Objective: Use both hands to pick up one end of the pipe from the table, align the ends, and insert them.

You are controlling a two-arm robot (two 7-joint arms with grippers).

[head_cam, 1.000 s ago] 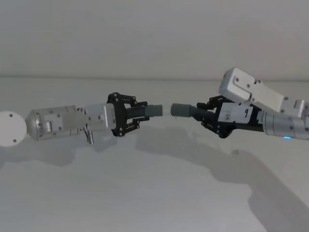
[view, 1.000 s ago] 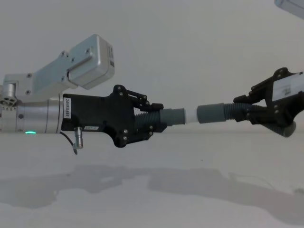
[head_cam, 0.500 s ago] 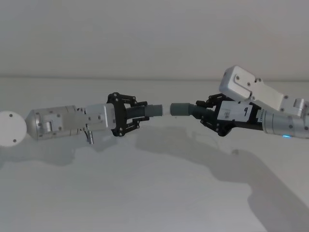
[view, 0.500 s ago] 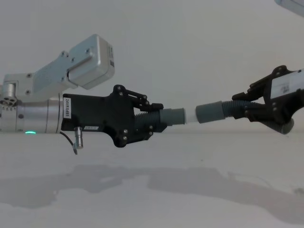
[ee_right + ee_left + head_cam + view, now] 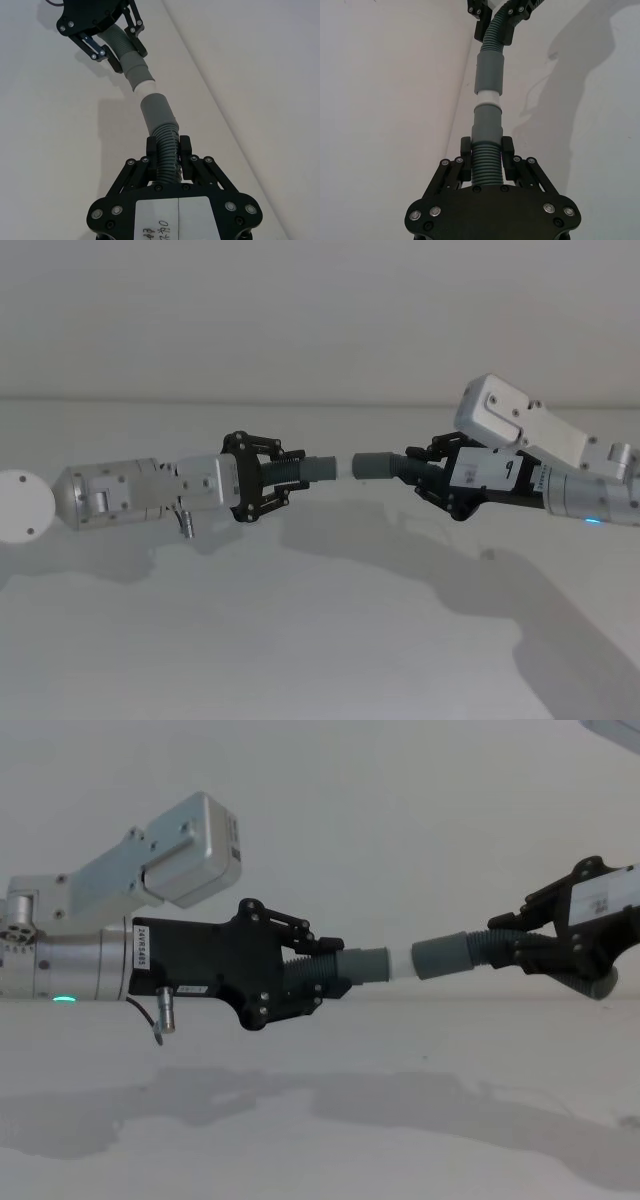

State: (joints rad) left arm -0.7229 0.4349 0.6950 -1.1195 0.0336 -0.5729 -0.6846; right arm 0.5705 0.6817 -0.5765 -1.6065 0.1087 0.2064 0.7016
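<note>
Now white tip (image 5: 487,98) meets plain cuff (image 5: 489,73), both hoses gripped.

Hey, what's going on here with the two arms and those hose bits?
The robot is joining two hoses in mid-air above the table. The left gripper holds the short hose, whose white tip faces the plain cuff of the longer hose in the right gripper. The ends are lined up and about touching, not yet pushed together.

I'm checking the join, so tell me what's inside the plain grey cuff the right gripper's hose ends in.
The white tip of the left gripper's hose meets the plain cuff's mouth. Most of it shows outside; the cuff wall hides how far it has entered. The right gripper holds its hose behind the cuff.
</note>
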